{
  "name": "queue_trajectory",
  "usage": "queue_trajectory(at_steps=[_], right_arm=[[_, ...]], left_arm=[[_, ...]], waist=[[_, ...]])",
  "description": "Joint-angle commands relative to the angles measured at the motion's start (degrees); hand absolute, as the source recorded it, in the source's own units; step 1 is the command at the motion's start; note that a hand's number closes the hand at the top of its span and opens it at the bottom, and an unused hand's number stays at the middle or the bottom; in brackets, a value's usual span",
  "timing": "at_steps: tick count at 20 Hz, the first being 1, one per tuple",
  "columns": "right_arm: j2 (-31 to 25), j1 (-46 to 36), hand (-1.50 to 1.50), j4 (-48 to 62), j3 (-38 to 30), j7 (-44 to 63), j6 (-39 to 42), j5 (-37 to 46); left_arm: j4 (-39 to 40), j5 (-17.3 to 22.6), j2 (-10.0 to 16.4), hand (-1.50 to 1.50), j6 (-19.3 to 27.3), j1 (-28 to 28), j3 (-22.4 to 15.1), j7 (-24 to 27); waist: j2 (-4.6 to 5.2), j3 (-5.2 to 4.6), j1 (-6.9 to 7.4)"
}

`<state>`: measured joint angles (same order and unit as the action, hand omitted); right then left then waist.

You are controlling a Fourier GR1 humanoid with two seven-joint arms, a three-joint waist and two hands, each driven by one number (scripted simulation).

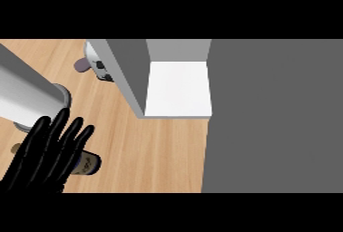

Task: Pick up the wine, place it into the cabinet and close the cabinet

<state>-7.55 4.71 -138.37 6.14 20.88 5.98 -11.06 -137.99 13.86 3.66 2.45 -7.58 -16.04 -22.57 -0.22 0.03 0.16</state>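
Wine (90, 164) stands upright near the counter's (154, 149) left edge, directly under the left hand (41, 158), whose straight, spread fingers grasp nothing.

Bright, even light, little shadow.

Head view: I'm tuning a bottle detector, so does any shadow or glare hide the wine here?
Head view: lighting is even, with no glare and no strong cast shadow on the counter; the wine is mostly covered by the black left hand, not by shade; the cabinet shelf shows plain bright white.
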Motion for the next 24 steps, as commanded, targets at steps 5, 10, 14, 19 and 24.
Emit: queue_trajectory(at_steps=[5,10,14,19,24], right_arm=[[-0.23,-1.06,-1.50,-5.19,0.45,4.97,-1.69,-0.23],[-1.28,-3.65,-1.50,-7.86,-1.89,9.85,-2.99,-2.78],[0.56,-4.89,-1.50,-5.47,0.41,8.17,-3.41,-0.75],[-0.65,-2.50,-1.50,-7.33,-2.46,7.35,-1.45,-3.65],[-0.42,-6.37,-1.50,-3.56,-3.72,7.61,-2.39,-2.63]], left_arm=[[-10.93,-10.08,-1.45,-1.50,7.94,3.48,-6.90,-7.06],[-14.53,-10.85,0.66,-1.50,7.93,-0.74,-7.23,-8.14],[-12.90,-11.99,-0.91,-1.50,10.95,2.71,-5.06,-10.98],[-13.40,-10.04,0.07,-1.50,11.07,0.93,-0.41,-12.29],[-12.32,-9.23,1.42,-1.50,8.48,-3.38,2.97,-6.24]], waist=[[-0.10,0.04,-0.08],[-0.11,-0.04,0.16],[0.06,-0.03,-0.02],[0.01,-0.03,-0.11],[0.06,-0.06,0.22]])
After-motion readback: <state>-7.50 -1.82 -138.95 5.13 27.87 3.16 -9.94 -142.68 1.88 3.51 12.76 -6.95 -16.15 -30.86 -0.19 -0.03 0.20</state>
